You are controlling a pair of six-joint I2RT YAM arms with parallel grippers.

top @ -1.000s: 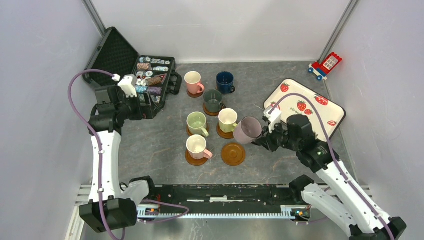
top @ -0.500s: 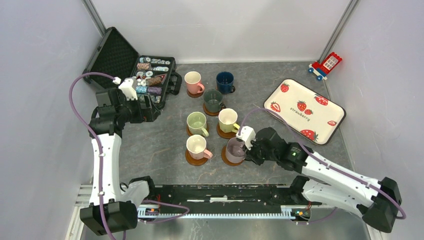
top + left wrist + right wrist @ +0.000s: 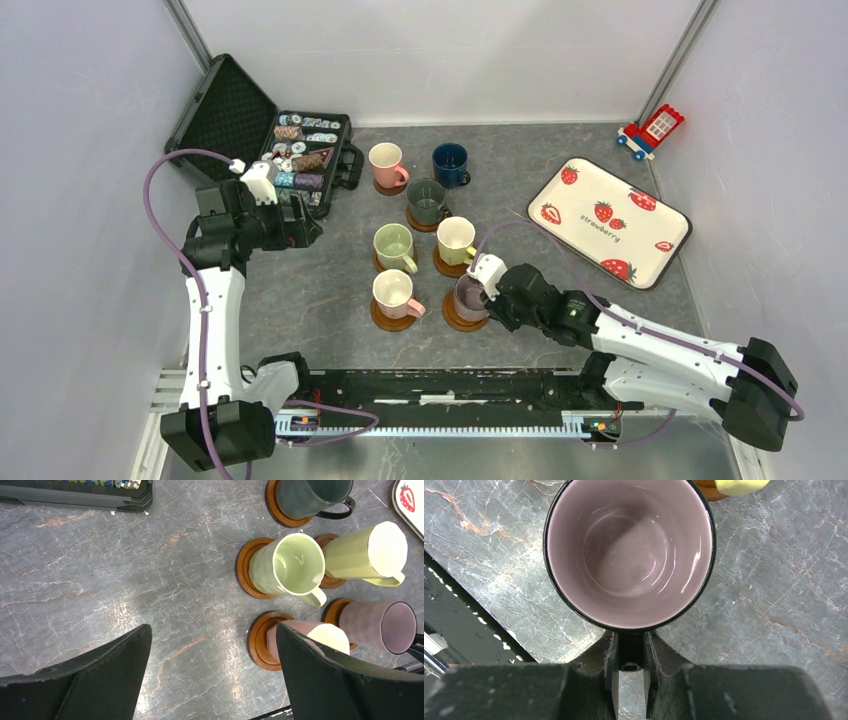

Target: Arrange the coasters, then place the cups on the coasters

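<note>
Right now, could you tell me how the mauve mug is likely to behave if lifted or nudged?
The mauve mug looks like glossy glazed ceramic: probably rigid, rather heavy, chippable and slippery. The right gripper pinches only its handle, so it may tilt when lifted. The cream mug stands close, so a nudge might clink them.

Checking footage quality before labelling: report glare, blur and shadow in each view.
Top external: even light, sharp. Left wrist: pale glare patch on the table, left fingers dark and soft. Right wrist: glossy highlights and a shadow inside the mauve cup, right fingers blurred below.
</note>
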